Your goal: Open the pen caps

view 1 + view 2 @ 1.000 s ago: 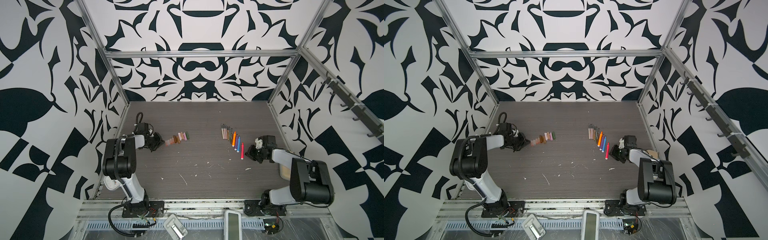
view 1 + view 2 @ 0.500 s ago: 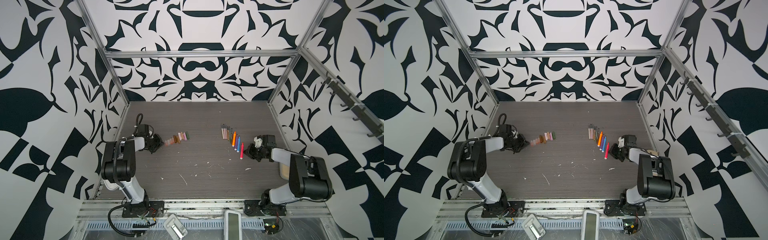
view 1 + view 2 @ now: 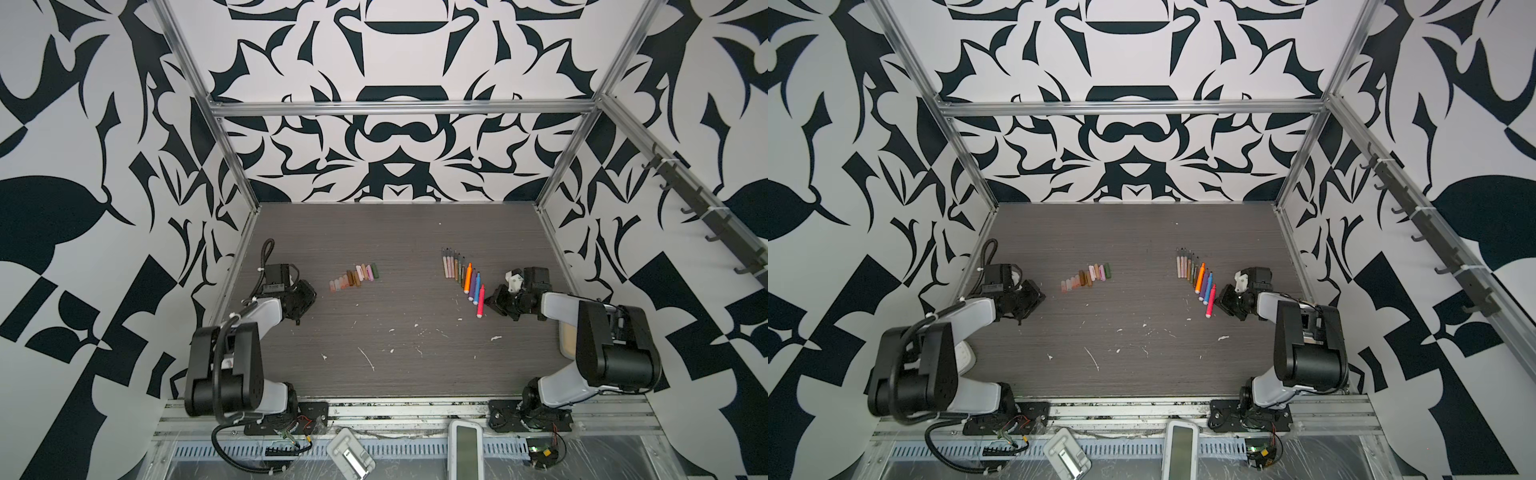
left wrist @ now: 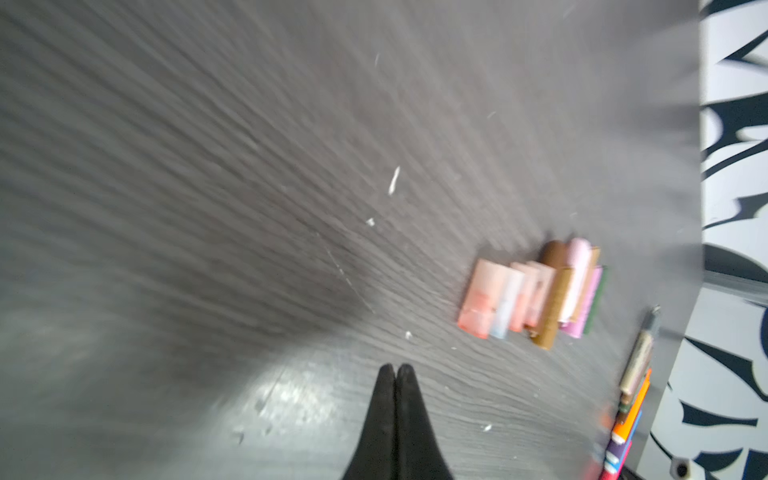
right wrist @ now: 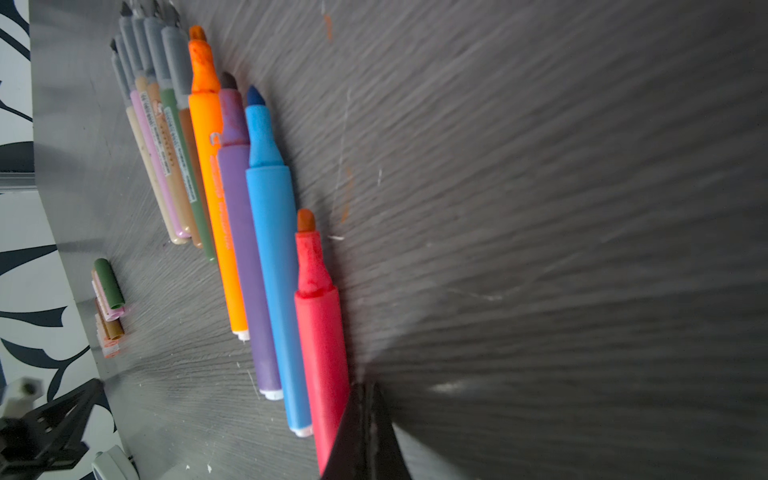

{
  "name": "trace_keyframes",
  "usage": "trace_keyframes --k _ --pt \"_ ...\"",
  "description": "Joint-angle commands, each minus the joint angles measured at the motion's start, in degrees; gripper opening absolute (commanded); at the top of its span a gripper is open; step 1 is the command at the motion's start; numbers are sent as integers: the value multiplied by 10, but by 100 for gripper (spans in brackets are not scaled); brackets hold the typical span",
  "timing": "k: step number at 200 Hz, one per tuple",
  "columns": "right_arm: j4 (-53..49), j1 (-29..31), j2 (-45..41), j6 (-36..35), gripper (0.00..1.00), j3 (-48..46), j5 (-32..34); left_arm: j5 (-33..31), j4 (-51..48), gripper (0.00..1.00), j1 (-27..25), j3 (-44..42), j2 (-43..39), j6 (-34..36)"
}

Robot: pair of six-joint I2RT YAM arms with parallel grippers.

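The pen caps lie in a tight slanted row on the table, well left of the uncapped pens in both top views. The right gripper, clenched and empty, sits just beside the pens' red pen. The left gripper, also clenched on nothing, hovers beyond the caps, farthest from the pens.

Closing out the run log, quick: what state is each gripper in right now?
Black left gripper: closed, holding nothing.
Black right gripper: closed, holding nothing, close beside the red plastic marker.
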Motion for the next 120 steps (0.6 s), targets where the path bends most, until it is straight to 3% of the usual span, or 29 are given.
trace_keyframes --k 1,21,33,45,51,61,70,77,93,111,120 --pt "-34 -6 -24 -6 6 -3 46 -76 34 10 5 -12 -81 5" --pt "-73 -8 -99 -21 9 8 110 -141 74 30 5 -35 -153 13" --pt "-99 -8 -171 -40 12 12 193 -180 130 37 4 -61 -196 32" --pt "-88 -8 -252 -60 23 -3 286 -224 213 40 0 -104 -232 66" --pt "-65 -9 -290 -67 37 -22 338 -257 261 42 -7 -130 -243 92" --pt "20 -8 -344 -87 56 -80 392 -305 337 50 -19 -167 -254 153" --pt "140 -8 -380 -117 64 -146 397 -338 362 62 -31 -179 -255 208" --pt "249 -9 -396 -133 84 -212 388 -357 351 63 -38 -174 -247 244" --pt "465 -8 -373 -137 85 -310 398 -363 356 65 -42 -170 -210 272" --pt "544 -8 -268 -153 86 -298 369 -354 486 71 -43 -211 -157 282" --pt "630 -6 -201 -137 86 -303 351 -361 532 71 -46 -220 -121 306"
